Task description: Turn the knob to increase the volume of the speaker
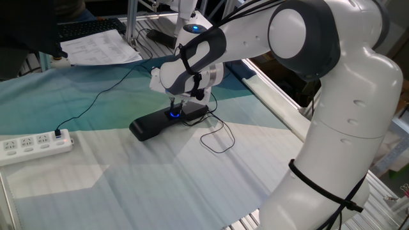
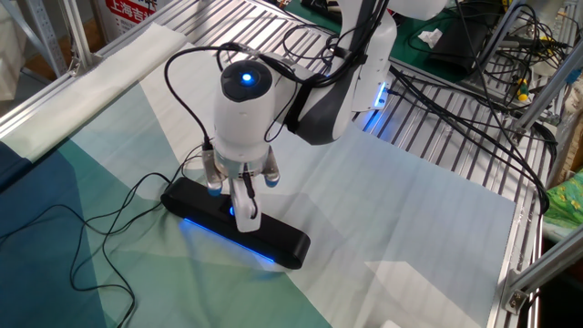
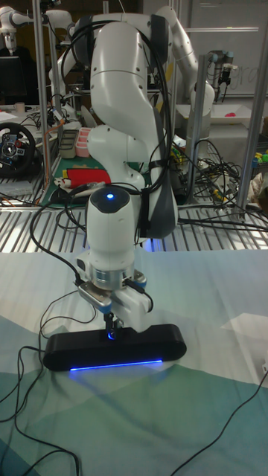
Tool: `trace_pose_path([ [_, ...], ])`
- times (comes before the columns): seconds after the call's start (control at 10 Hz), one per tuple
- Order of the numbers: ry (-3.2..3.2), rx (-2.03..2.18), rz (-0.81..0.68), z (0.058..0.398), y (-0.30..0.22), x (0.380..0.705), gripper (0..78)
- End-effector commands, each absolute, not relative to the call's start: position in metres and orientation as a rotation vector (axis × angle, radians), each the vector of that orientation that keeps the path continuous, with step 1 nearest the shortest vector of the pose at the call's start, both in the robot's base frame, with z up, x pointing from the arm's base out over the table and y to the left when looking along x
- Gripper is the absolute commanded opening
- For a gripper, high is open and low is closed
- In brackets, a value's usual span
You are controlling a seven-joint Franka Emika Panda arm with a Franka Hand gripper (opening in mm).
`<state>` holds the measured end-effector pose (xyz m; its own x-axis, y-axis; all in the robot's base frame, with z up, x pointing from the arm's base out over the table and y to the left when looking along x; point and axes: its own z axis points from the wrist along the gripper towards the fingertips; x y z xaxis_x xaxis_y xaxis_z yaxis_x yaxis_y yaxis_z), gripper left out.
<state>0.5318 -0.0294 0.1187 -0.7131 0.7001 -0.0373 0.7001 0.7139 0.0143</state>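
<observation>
The speaker (image 1: 153, 125) (image 2: 273, 241) (image 3: 152, 346) is a long black bar lying on the teal and white cloth, with a blue light strip along its front. The knob (image 1: 173, 115) (image 3: 112, 335) shows only as a small blue glow on the bar's top, mostly hidden by my fingers. My gripper (image 1: 177, 110) (image 2: 237, 212) (image 3: 112, 328) points straight down onto the speaker, shut on the knob. One finger (image 2: 246, 211) hides the knob in the other fixed view.
A white power strip (image 1: 35, 144) lies at the left with a black cable plugged in. A thin cable loop (image 1: 217, 137) lies right of the speaker. Papers (image 1: 96, 46) sit at the back. Metal rails (image 2: 437, 146) border the cloth.
</observation>
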Motion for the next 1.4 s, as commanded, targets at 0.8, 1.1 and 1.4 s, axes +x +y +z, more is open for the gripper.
trace_pose_path([
  [0.8,2.601,1.685,0.036,0.1192,-0.0294,0.5311,1.2],
  [1.1,2.498,1.832,0.041,0.1192,-0.0294,0.5311,1.2],
  [1.4,2.42,1.928,0.052,0.1192,-0.0294,0.5311,1.2],
])
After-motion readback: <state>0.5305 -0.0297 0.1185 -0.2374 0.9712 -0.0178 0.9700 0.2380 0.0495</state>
